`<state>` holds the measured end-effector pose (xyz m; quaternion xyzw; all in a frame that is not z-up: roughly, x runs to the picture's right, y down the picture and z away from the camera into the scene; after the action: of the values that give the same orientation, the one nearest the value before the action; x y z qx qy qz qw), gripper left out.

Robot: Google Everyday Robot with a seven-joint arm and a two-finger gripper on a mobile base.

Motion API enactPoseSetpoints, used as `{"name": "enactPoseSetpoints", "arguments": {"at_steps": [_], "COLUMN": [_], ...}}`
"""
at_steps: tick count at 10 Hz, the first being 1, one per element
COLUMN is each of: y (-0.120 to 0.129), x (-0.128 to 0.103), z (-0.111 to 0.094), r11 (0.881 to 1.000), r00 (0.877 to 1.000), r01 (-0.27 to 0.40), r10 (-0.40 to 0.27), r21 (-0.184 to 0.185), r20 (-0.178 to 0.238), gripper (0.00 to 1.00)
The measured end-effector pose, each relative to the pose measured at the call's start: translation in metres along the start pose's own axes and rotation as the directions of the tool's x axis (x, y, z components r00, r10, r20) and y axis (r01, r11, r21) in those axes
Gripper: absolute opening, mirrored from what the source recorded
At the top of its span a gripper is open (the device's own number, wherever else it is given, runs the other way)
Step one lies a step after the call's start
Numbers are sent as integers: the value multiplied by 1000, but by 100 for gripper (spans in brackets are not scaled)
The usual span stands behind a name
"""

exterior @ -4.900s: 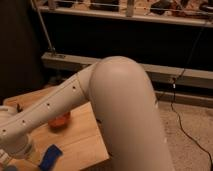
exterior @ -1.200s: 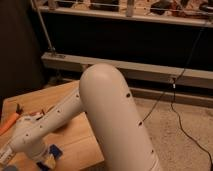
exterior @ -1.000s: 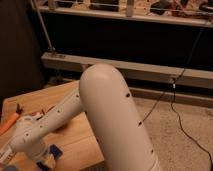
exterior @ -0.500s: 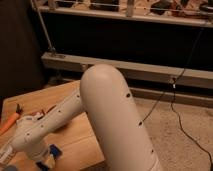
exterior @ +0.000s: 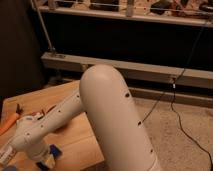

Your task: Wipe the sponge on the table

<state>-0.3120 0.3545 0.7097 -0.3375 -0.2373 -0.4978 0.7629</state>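
Note:
The big white arm (exterior: pixel 107 115) reaches down and left across the light wooden table (exterior: pixel 50 97). Its gripper (exterior: pixel 42 161) is at the bottom left edge of the camera view, low over the table top. Only a small part of the dark-blue sponge (exterior: pixel 53 151) shows, right beside the gripper and touching or nearly touching it. The arm's wrist section hides the remainder of the sponge.
An orange object (exterior: pixel 7 123) and a small dark item (exterior: pixel 19 107) lie on the table's left part. The table's right edge runs close under the arm, with speckled floor (exterior: pixel 185 145) and a black cable (exterior: pixel 172 107) beyond. A metal rack (exterior: pixel 125 65) stands behind.
Since the earliest frame the arm has swung lower and nearer, covering the orange bowl and most of the sponge. Over the last second nothing has visibly moved.

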Motion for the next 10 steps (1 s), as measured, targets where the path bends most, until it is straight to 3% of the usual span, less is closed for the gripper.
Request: {"name": "enactPoseSetpoints", "arguments": {"at_steps": [5, 6, 8, 10], "y": [-3, -4, -5, -5], "x": [1, 1, 1, 0], "z": [-1, -1, -1, -2], "r11": [1000, 1000, 1000, 1000], "r00": [1000, 1000, 1000, 1000], "r01": [-10, -14, -18, -21], "r10": [10, 14, 18, 21], "r21": [-6, -6, -3, -2], "r20": [-18, -18, -18, -14], "gripper": [58, 55, 37, 37]}}
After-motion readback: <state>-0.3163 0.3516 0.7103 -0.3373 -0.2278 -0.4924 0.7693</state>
